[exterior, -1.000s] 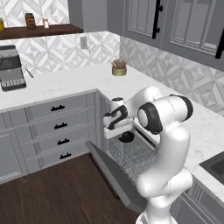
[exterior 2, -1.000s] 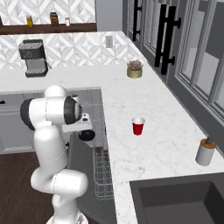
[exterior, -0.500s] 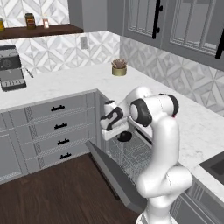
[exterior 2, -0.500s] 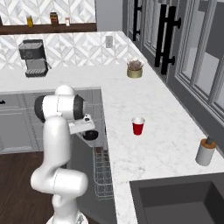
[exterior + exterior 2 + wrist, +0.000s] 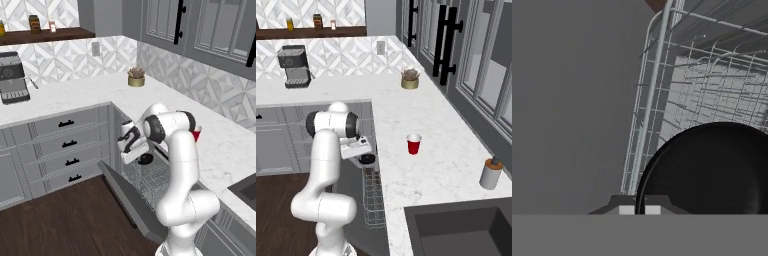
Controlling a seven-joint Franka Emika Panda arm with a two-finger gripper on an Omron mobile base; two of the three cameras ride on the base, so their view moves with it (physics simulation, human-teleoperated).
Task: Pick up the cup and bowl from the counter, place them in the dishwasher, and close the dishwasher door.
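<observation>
The bowl [image 5: 712,170] is glossy black over the grey wire rack [image 5: 712,95]. At 3 o'clock from the arm in the right base view, the cup [image 5: 414,144] is red with a white rim, on a white, grey-veined surface [image 5: 446,165].

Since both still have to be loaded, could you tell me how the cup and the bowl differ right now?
The cup is red with a white rim; the bowl is glossy black. The cup stands upright on the counter, untouched; the bowl hangs in the tool over the dishwasher's rack. Neither lies in the rack yet.

cup [image 5: 414,145]: 1; bowl [image 5: 712,170]: 1; potted plant [image 5: 410,79]: 1; coffee machine [image 5: 294,66]: 1
</observation>
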